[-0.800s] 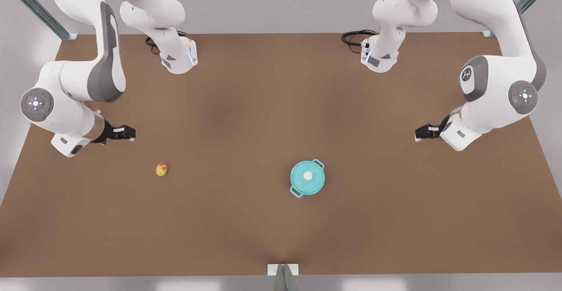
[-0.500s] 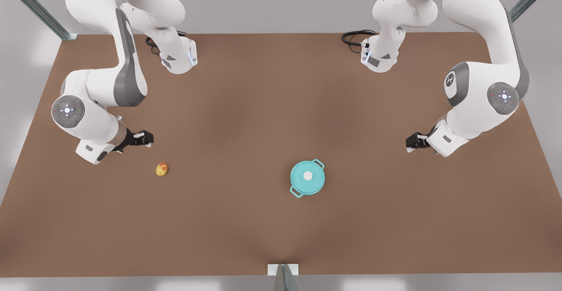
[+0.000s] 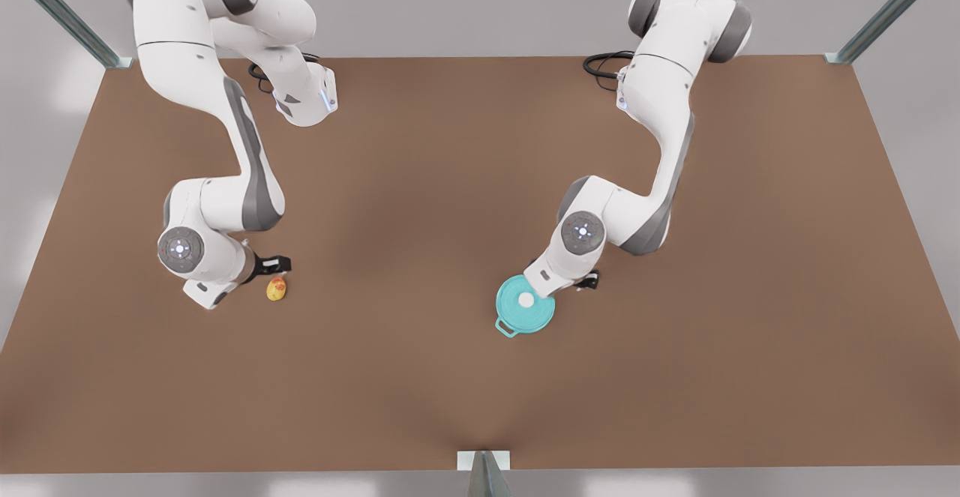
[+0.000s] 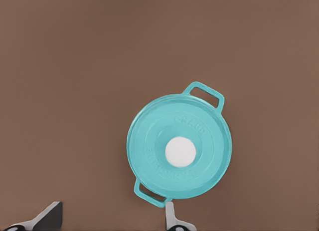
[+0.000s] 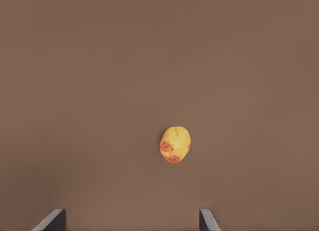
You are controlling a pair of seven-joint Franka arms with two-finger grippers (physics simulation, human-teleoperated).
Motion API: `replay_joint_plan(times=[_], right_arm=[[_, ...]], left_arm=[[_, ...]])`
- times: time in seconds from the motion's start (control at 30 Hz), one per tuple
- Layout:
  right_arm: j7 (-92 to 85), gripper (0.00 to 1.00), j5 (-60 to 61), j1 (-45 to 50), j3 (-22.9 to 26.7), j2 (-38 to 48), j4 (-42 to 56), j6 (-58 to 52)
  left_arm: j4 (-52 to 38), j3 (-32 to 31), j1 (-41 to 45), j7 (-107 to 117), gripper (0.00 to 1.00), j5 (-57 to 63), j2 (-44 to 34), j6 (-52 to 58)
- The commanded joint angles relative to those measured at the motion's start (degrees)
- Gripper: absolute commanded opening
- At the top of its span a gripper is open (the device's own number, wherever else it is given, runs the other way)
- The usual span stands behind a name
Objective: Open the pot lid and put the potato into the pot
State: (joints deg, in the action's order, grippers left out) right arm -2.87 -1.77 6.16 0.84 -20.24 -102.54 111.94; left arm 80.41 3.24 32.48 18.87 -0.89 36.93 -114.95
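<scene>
Right, both arms are parked over their targets and nothing is grasped yet. We have the left gripper [image 3: 589,282] above the pot [image 3: 525,304], at its rim on the front view's right. In the left wrist view its 2 fingertips [image 4: 172,218] stand wide apart, so it's open. The pot lid [image 4: 179,152] is seated on the pot, with the white knob [image 4: 180,151] at its centre. The right gripper [image 3: 279,264] sits just beside the potato [image 3: 277,288], which lies on the table [image 3: 420,182] well apart from the pot. The right wrist view shows its fingers spread and empty.

Risks as we judge them:
- The knob is small and round, and the left gripper is off-centre from it. Closing before re-centring would miss, or pinch the lid edge and drag the whole pot.
- A shallow grip on the knob could let the lid tilt and slip on the lift.
- The potato is egg-shaped, so an uneven squeeze could roll or squirt it away.
- If the right arm brings the potato over before the lid clears, the arms could collide.

Versus 0.5 s ago: both arms have swung inward. The left gripper has crossed from well off to the front view's right to the pot, and the right gripper has closed in on the potato. The pot, lid and potato haven't moved.
</scene>
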Motion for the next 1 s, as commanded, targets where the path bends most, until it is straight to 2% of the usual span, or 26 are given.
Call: replay_joint_plan(times=[0.0,0.33,0.87,0.9,0.97], right_arm=[[5.2,1.00,0.0,0.0,0.0,0.5,-1.9,9.9],[11.6,1.00,0.0,0.1,0.1,-3.6,-5.3,22.6],[13.2,1.00,-0.3,-0.8,0.6,-10.3,-8.6,26.4],[13.2,1.00,-0.3,-1.1,0.6,-10.6,-8.6,26.8],[13.2,1.00,-0.3,-1.1,0.6,-10.9,-9.3,27.8]], left_arm=[[-0.2,0.0,0.5,27.0,1.00,0.4,1.1,-6.5],[-3.2,0.0,4.5,28.9,1.00,0.5,7.6,-11.8],[-3.2,0.6,5.4,27.1,0.99,1.0,11.1,-15.7],[-3.2,0.6,5.3,27.0,0.93,1.0,11.1,-15.7],[-3.2,0.6,5.3,26.9,0.72,0.9,11.1,-15.7]])
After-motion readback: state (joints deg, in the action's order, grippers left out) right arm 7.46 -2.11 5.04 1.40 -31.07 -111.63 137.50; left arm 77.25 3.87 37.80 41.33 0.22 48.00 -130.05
